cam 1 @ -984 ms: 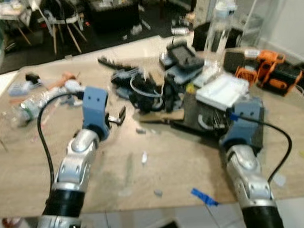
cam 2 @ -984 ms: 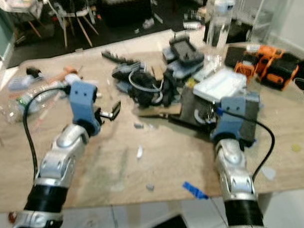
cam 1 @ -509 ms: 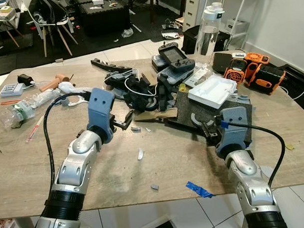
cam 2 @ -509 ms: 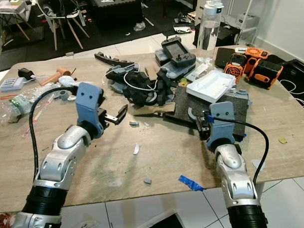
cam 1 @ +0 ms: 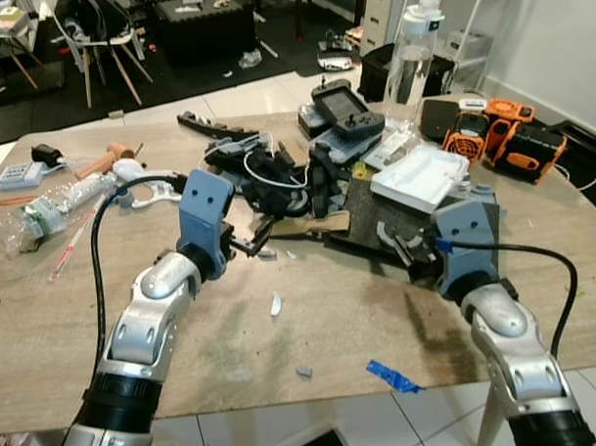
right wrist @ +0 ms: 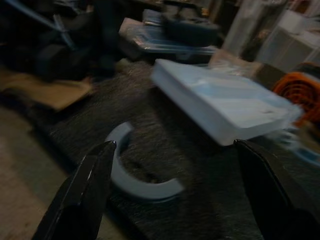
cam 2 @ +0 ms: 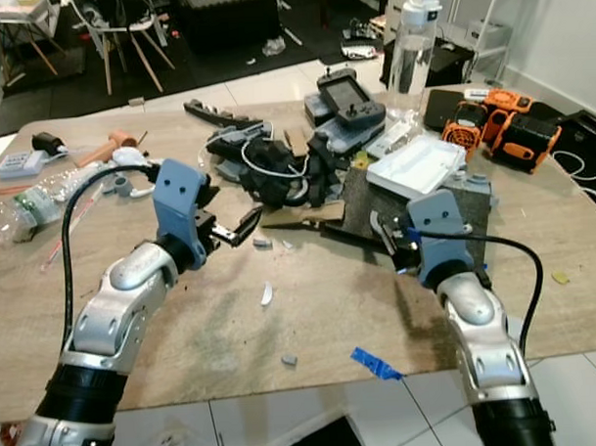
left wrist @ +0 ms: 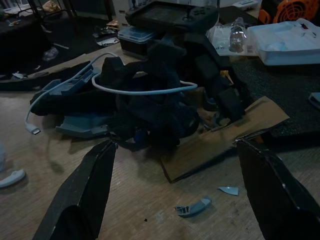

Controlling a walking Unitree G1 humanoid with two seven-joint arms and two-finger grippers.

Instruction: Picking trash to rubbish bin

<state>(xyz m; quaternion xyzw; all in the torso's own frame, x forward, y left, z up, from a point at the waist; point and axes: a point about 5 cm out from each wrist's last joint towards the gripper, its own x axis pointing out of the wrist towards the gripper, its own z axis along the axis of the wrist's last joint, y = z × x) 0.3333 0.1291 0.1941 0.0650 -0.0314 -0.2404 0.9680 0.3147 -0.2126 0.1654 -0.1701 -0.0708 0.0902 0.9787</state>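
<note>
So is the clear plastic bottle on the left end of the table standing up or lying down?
Lying down. The plastic bottle rests on its side on the table, near the left edge.

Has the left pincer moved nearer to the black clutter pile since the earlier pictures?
Yes. The left pincer has advanced toward the clutter pile; its open fingertips are now nearer to the cardboard piece and the small grey scraps than they were earlier.

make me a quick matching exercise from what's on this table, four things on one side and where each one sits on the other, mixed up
Things:
1. blue tape scrap
2. clear water bottle
3. white tray
4. crushed plastic bottle

Places:
A. far edge of the table, standing upright
B. robot's left side, lying flat
C. near edge of the table
D. on the dark mat

Pairs: 1-C, 2-A, 3-D, 4-B
</note>
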